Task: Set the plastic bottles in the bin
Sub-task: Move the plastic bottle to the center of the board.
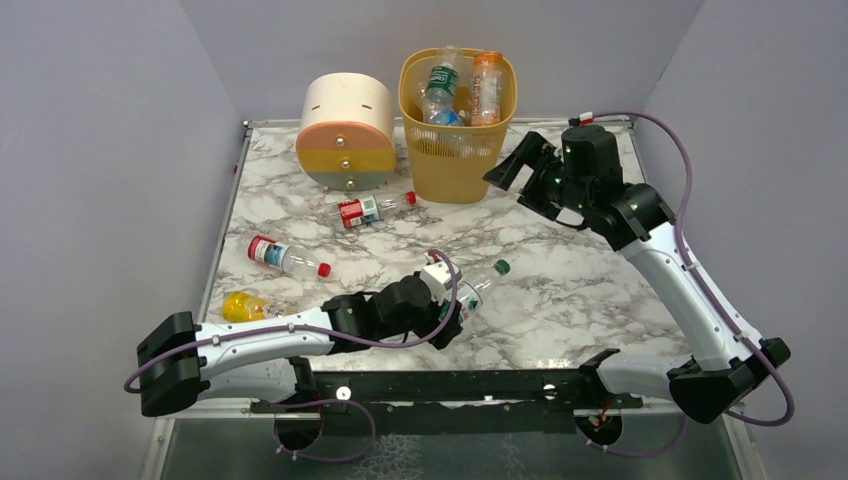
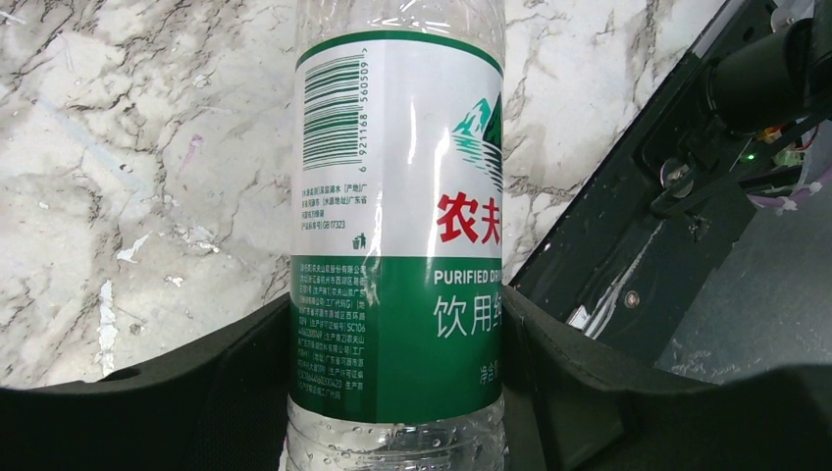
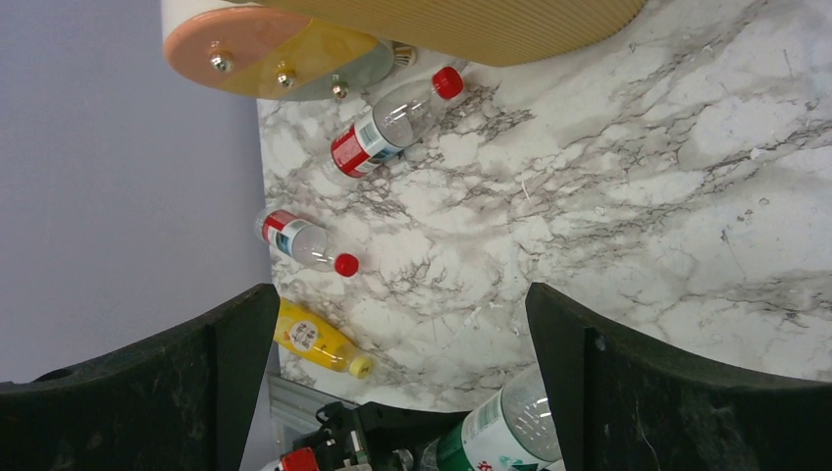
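Marble table (image 1: 580, 290): left gripper (image 1: 455, 308) clamped on a green-label bottle (image 2: 397, 245) held up near the front edge; we read its barcode only in the left wrist view. Only the top view shows us at least 3 bottles (image 1: 487, 85) inside the bin (image 1: 455, 175), with the right gripper (image 1: 520, 175) spread wide and empty beside it. 2 red-label bottles (image 1: 372, 208) and 1 yellow bottle (image 1: 240, 305) lie at left.

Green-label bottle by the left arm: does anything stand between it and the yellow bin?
Nothing visible does. Bare marble tabletop lies between the green-label bottle and the bin; a red-label bottle lies left of that line, the right end effector right of it.
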Robot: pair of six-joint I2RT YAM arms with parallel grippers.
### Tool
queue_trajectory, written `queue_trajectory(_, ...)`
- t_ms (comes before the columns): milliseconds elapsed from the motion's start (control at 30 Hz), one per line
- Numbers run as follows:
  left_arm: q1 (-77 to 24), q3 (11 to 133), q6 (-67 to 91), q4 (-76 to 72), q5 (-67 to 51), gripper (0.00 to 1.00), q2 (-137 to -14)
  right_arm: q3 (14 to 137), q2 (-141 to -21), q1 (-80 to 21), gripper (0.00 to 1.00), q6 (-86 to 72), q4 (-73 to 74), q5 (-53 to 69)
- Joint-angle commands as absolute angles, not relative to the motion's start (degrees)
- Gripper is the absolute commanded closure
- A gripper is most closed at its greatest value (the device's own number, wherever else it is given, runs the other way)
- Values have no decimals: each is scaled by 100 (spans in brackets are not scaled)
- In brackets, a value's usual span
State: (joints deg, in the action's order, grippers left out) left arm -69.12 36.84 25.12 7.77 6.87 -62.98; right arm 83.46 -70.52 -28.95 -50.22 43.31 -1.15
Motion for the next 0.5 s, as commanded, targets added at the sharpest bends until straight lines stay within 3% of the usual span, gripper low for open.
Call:
queue_trajectory(0,-6933,3797,2557,879,874,30,-6115,8126,-7062,-2927,1,-4997,4016,212)
queue_trajectory(467,-6918,4310,2739,1186,889,28,-5802,7660,-6773,-2926,0,-4825,4142,270)
